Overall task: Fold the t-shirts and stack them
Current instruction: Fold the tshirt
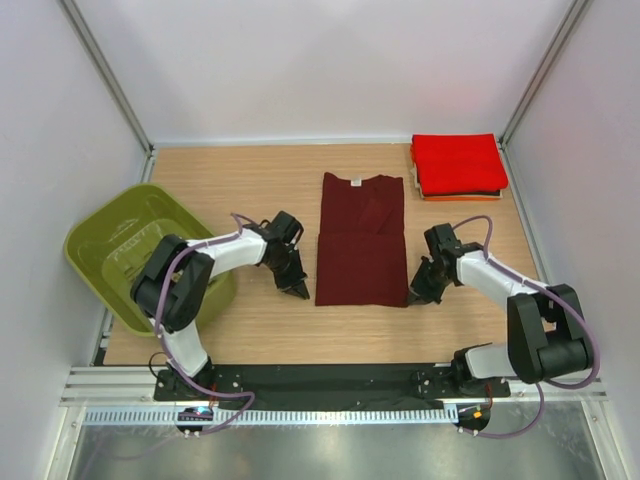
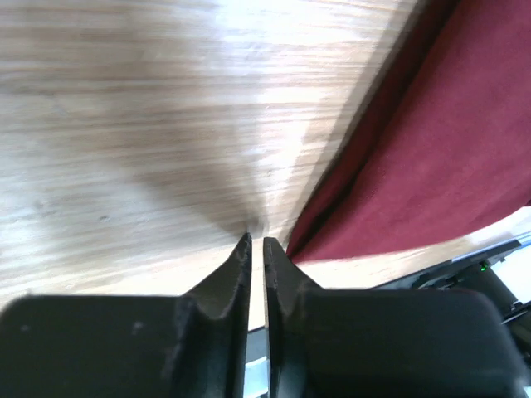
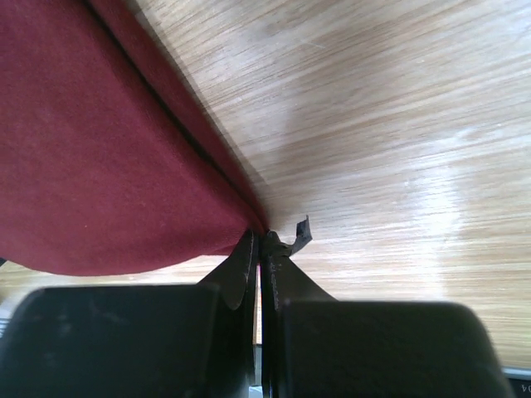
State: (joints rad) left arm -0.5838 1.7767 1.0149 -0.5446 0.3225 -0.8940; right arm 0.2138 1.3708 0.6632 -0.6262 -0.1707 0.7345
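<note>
A dark maroon t-shirt (image 1: 360, 240) lies flat mid-table, folded into a long strip with its collar at the far end. My left gripper (image 1: 298, 290) is down at the wood just left of the shirt's near left corner (image 2: 332, 236). Its jaws are a thin slit apart with no cloth between them. My right gripper (image 1: 415, 297) sits at the near right corner, shut with the maroon hem (image 3: 241, 207) pinched at its tips. A folded stack (image 1: 458, 163) rests at the back right, with a bright red t-shirt on top and thin orange and dark ones under it.
An olive-green plastic basket (image 1: 92, 232) stands at the left table edge, beside the left arm. White walls close in the back and both sides. The black mounting rail (image 1: 330, 378) runs along the near edge. A torn scrap of black tape (image 3: 300, 230) sticks out from a right fingertip.
</note>
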